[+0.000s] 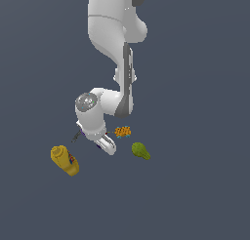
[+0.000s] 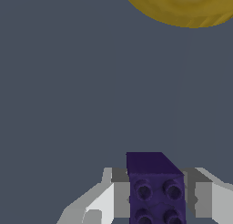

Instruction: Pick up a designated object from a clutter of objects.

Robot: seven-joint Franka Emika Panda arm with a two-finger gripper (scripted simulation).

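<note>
The designated object, a dark purple studded block (image 2: 157, 191), sits between my gripper's (image 2: 157, 202) two fingers in the wrist view. A grey pad presses against each of its sides, so the gripper is shut on it. In the exterior view my gripper (image 1: 106, 147) is low over the floor in the middle of the clutter, and the hand hides most of the block there. I cannot tell whether the block rests on the floor or is off it.
A yellow mustard bottle (image 1: 64, 160) lies on the exterior view's left of the gripper, and its round body (image 2: 186, 9) shows in the wrist view. An orange spiky piece (image 1: 122, 131) and a green pear-like fruit (image 1: 140, 150) lie on the right. A tiny black clip (image 1: 75, 136) lies beside the wrist.
</note>
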